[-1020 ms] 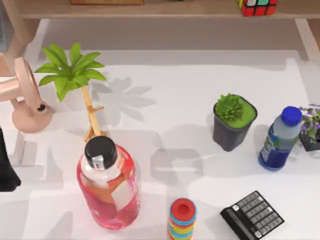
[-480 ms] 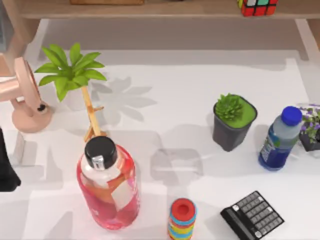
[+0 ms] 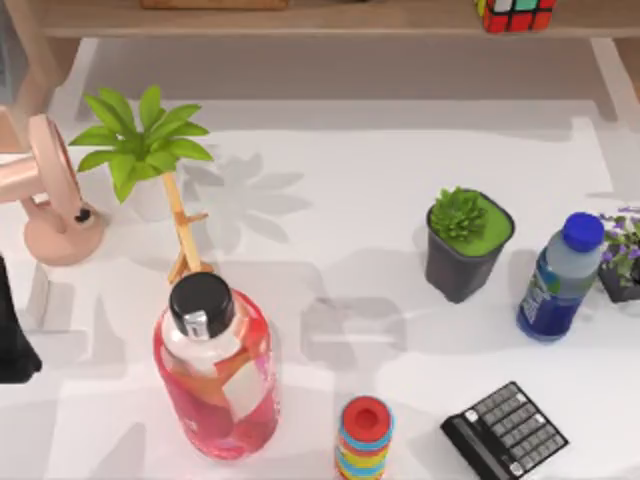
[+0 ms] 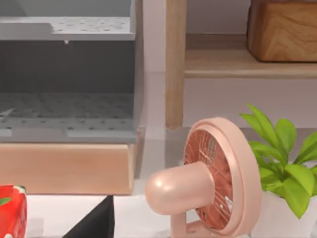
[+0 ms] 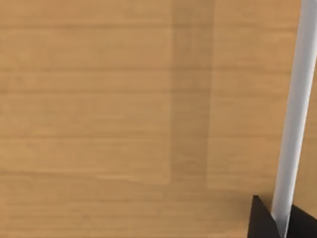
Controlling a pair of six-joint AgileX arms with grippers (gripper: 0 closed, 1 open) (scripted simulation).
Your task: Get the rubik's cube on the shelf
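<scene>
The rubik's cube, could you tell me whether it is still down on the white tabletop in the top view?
No, the rubik's cube sits on the shelf at the top view's upper right.

Rubik's cube sits on the shelf, far right; below on the table, fan left, water bottle right.

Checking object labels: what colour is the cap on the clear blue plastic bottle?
Blue cap on the clear blue plastic bottle; clearest in the top view.
</scene>
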